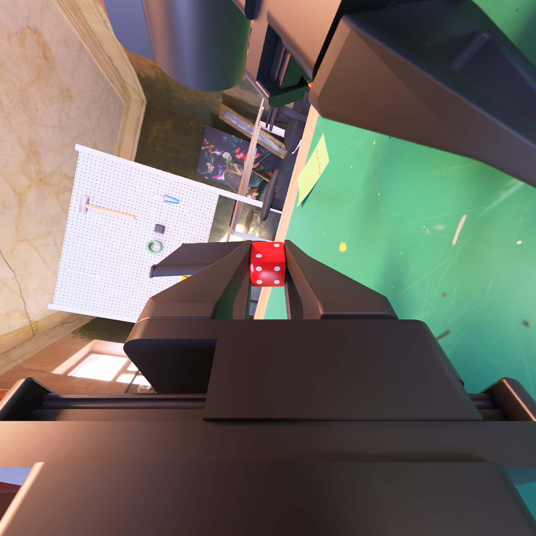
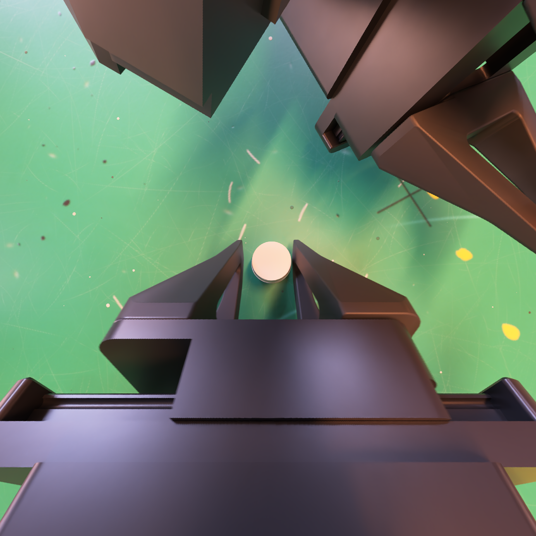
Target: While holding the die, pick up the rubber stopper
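- The green worktop (image 2: 87,174), scratched and flecked with pale chips and yellow spots, fills the whole background of the right wrist view; in the left wrist view it covers only the right half of the frame, ending at a pale wooden edge that runs diagonally through the centre.
- Only the left wrist view takes in the room beyond that edge: a white pegboard (image 1: 121,220) at centre left, carrying a hammer (image 1: 106,211), a green ring (image 1: 154,246) and a small dark block (image 1: 159,228), with a floral picture (image 1: 229,156) above centre.
- Dark arm housings crowd the top of both frames; in the right wrist view they hang over the worktop at upper left and upper right.
- A yellow sticky note (image 1: 312,169) lies on the worktop near its edge, upper centre of the left wrist view, unseen in the other.
- The left gripper (image 1: 267,262) has its jaws drawn in tight on a red die (image 1: 267,265) with white pips, held at frame centre clear of the worktop.
- The right gripper (image 2: 268,261), seen also in part at the top right of the left wrist view, points down at the worktop with its jaws slightly parted, one either side of the pale round rubber stopper (image 2: 271,261); a thin gap shows at each side, so nothing is gripped. The stopper sits on the worktop at frame centre.
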